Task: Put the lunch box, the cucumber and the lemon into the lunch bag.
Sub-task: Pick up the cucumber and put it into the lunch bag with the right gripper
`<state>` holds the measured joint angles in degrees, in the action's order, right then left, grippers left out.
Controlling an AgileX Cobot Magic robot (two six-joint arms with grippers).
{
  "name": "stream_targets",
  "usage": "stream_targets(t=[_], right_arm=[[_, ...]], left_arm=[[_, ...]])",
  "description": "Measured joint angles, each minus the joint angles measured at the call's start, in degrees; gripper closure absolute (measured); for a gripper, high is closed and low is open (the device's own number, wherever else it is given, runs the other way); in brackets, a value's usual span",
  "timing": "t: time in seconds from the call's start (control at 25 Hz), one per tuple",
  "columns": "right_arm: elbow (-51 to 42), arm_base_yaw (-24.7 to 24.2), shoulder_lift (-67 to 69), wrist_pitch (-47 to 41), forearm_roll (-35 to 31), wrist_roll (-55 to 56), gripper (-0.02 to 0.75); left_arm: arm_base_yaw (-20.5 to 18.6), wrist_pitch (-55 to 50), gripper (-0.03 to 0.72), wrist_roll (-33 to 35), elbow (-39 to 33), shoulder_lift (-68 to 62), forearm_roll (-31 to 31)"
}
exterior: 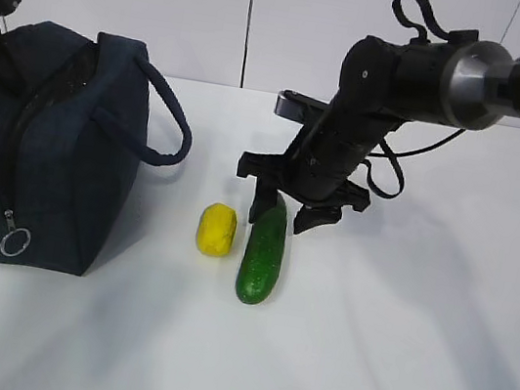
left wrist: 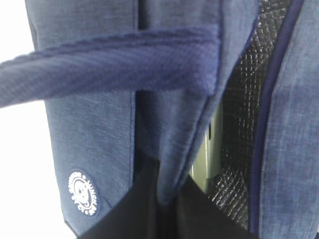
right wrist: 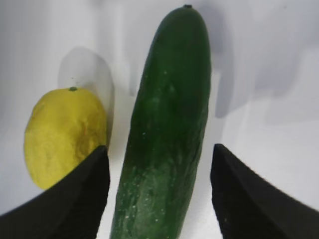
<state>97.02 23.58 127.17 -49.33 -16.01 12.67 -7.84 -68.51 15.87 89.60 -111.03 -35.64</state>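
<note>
Two jaws of right gripper [right wrist: 159,199] stand apart, straddling cucumber [right wrist: 167,124], no contact visible yet. Your risk: left finger [right wrist: 75,199] sits just beside lemon [right wrist: 65,137]; closing could nudge lemon or roll it. Smooth cucumber could squirt out if you clamp near its end. Left gripper [left wrist: 164,219] shut on lunch bag [exterior: 48,161] edge near handle [left wrist: 109,69], apparently holding mouth open; slip there narrows opening. Lunch box [left wrist: 205,164]: pale edge inside bag, likely already in.
</note>
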Motion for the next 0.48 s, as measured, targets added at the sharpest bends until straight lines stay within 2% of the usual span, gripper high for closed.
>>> stream_targets(t=[0.16,0.48], right_arm=[[0.13,0.0,0.12,0.0,1.36,0.97,0.261],[0.16,0.0,1.36,0.0,0.11,1.43,0.261]], left_arm=[[0.0,0.0,0.697,0.0,0.0,0.0,0.0],[0.0,0.0,0.697,0.0,0.0,0.0,0.1]])
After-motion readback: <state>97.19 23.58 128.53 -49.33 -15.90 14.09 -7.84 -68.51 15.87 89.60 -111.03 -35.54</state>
